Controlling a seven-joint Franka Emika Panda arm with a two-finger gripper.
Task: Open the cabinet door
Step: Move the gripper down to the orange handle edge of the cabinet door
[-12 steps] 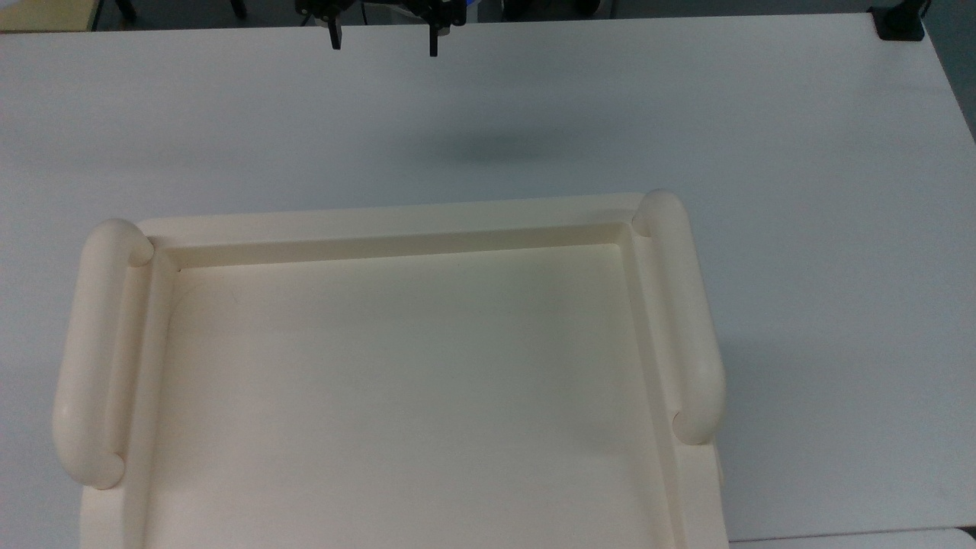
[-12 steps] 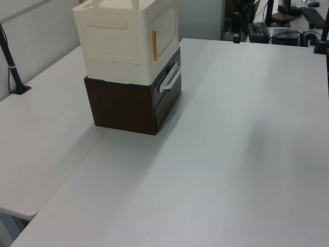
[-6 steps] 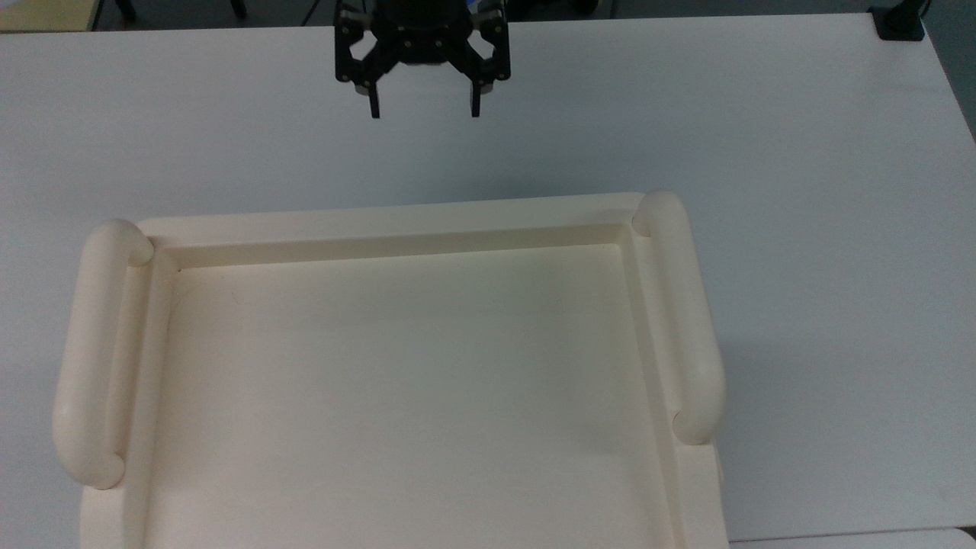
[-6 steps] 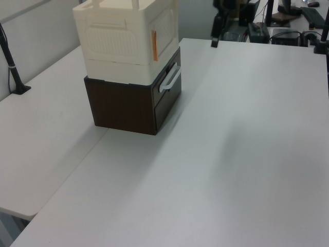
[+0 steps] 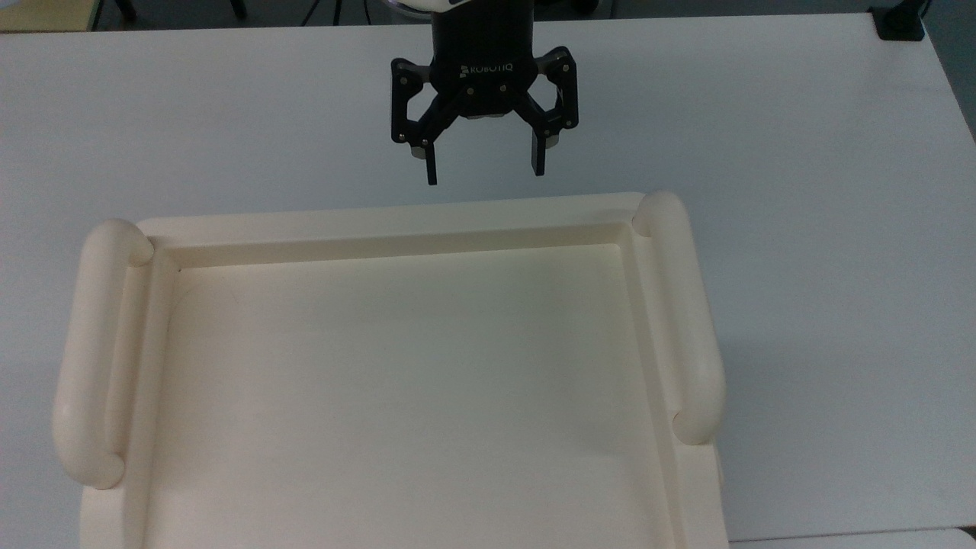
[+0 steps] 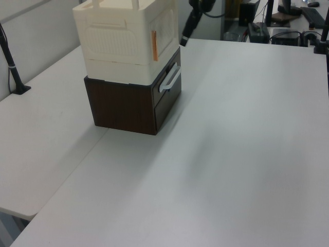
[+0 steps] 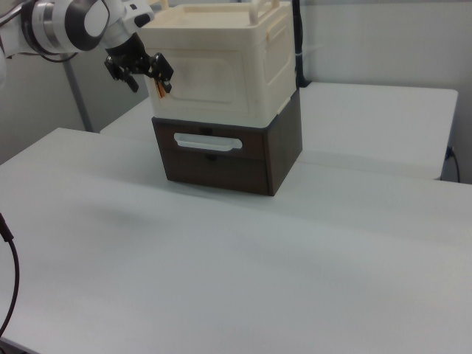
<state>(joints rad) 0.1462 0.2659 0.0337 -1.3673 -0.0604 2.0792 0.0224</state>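
cabinet door (image 7: pixel 215 82) shut in right view, end effector (image 5: pixel 485 172) fingers apart in top view

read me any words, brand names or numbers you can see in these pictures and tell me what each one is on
"ROBOTIQ": white lettering on the black body of the gripper, in the top view.
No other text is readable; the orange tag on the cream cabinet shows no legible marks.

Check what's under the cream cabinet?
The cream cabinet sits on a dark brown drawer unit with a white handle, which stands on the white table. The drawer unit's inside is hidden behind its closed front.
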